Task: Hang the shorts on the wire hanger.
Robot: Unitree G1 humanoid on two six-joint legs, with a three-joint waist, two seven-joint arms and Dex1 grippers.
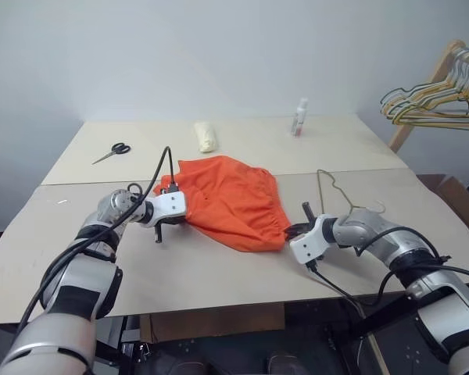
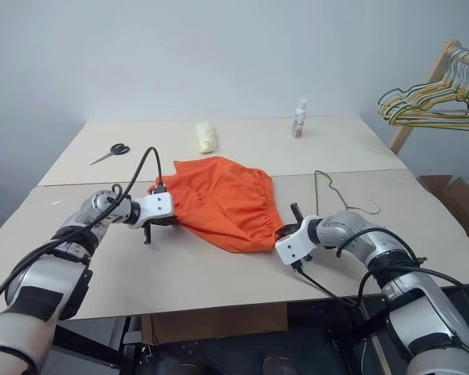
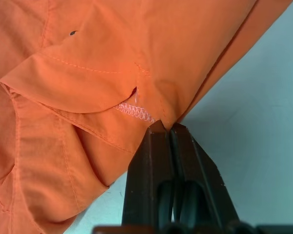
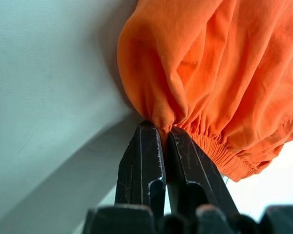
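Beige tabletop (image 1: 219, 273): shorts (image 1: 234, 199) stretch between both closed grippers, left gripper (image 3: 165, 127) pinching a leg hem, right gripper (image 4: 158, 127) the waistband. Wire hanger (image 1: 340, 194) lies just beyond the right gripper, the nearer arm.

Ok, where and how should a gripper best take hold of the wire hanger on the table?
By the long straight neck below the hook of the wire hanger, I'd say. It lies flat on the table, clear of the shorts, so a gripper probably comes from above, fingers straddling the thin wire.
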